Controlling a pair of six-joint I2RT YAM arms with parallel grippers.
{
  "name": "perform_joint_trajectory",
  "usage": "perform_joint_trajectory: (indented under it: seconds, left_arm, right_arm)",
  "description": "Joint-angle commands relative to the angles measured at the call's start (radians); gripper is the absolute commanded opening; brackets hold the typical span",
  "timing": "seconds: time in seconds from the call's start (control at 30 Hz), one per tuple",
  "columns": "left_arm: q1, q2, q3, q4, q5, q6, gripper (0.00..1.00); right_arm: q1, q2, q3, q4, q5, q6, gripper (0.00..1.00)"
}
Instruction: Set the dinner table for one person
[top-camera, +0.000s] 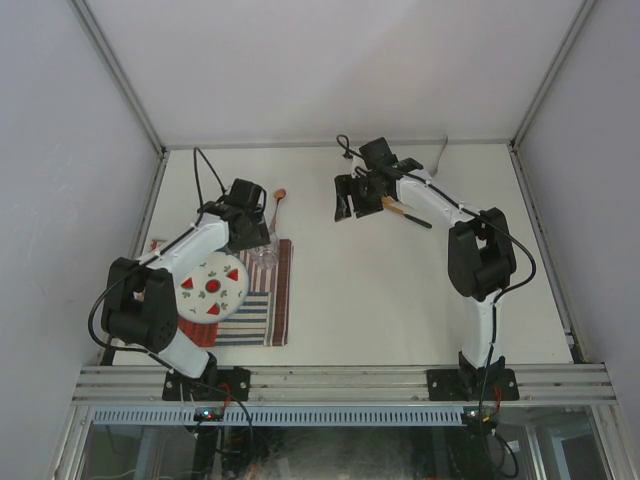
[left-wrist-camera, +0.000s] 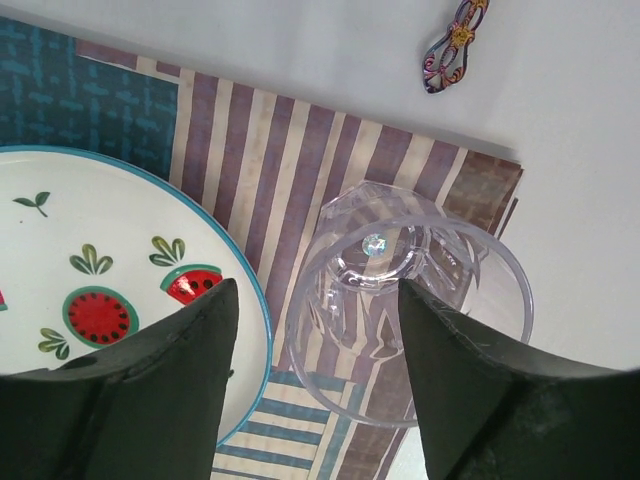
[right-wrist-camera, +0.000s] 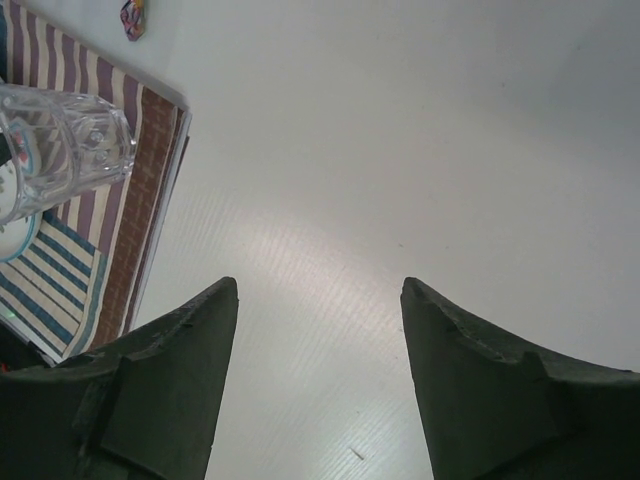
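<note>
Off-white and railed in aluminium, the dinner table (top-camera: 400, 290) carries a striped placemat (top-camera: 280, 310) at its left side. On the mat lies a watermelon-patterned plate (left-wrist-camera: 90, 260), and a clear glass (left-wrist-camera: 400, 300) stands upright on the mat's far right corner, just beside the plate. Placing the glass looks all but done. The left gripper (left-wrist-camera: 318, 290) stands wide open astride the glass's plate-side wall, with a plain gap on the plate side; the other pad is too near the rim to tell whether it touches. The next move calls for a straight lift away without tipping the glass. The right gripper (right-wrist-camera: 320, 290) hangs open over bare tabletop, holding nothing. Cutlery seems the likely job to follow, as a small colourful utensil (left-wrist-camera: 455, 45) lies beyond the mat.
</note>
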Motion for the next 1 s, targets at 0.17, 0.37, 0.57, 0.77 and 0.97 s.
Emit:
perform_joint_trajectory:
  seconds: [0.17, 0.37, 0.57, 0.77, 0.97]
  left_arm:
    - [-0.004, -0.171, -0.019, -0.004, -0.082, -0.015, 0.71]
    - [0.011, -0.253, -0.040, 0.150, -0.051, 0.106, 0.80]
    - [0.088, -0.028, 0.218, 0.070, 0.001, 0.189, 0.80]
    - [0.115, 0.170, 0.482, -0.021, 0.028, 0.224, 0.80]
    - [0.117, 0.141, 0.462, -0.030, 0.060, 0.206, 0.79]
  right_arm:
    - [0.002, -0.100, 0.117, -0.037, 0.588, -0.009, 0.66]
    - [-0.043, -0.059, 0.108, -0.128, 0.727, 0.002, 0.47]
    - [-0.109, -0.198, -0.118, -0.063, 0.379, 0.092, 0.54]
    - [-0.106, -0.305, -0.219, -0.052, 0.461, 0.032, 0.75]
    - [-0.159, -0.193, -0.165, -0.042, 0.543, -0.083, 0.82]
